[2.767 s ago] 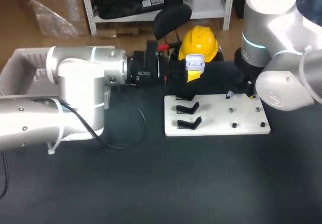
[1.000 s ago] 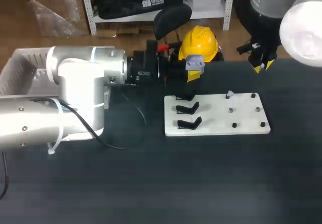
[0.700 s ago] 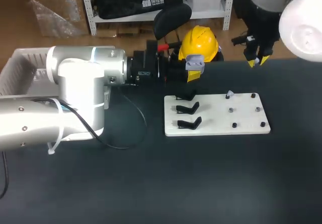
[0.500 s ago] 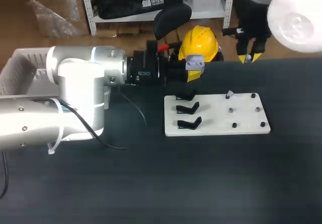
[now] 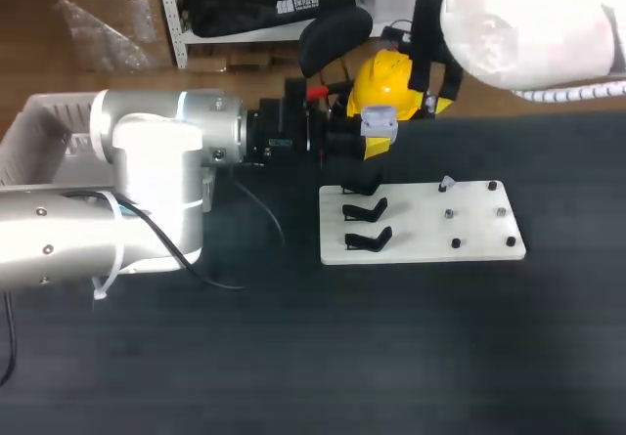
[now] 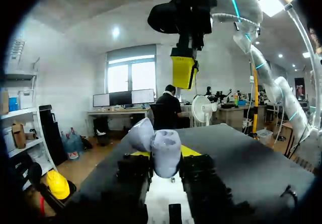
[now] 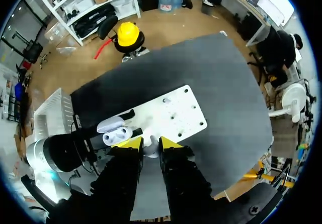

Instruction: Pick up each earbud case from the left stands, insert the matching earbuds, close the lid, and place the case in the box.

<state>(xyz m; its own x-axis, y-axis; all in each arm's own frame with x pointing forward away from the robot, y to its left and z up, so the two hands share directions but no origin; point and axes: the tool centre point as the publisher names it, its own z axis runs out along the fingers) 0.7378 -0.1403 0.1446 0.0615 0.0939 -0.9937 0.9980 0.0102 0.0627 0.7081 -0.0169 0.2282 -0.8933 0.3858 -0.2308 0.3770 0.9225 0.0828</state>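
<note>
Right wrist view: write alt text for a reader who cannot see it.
From high above the dark table, the right pincer points down beside an open earbud case held out by the left arm. A white peg board lies just beyond the case.

You have the most free room over the bare black table, on the near side of the white board and to its right. On the board, three black stands crowd the left part and small pegs dot the right, with a bare strip between. The left arm fills the table's left side, partly screening the white basket. The left gripper, clamped on the open earbud case, sits over the board's far left corner. The right gripper hangs above it, apart.
</note>
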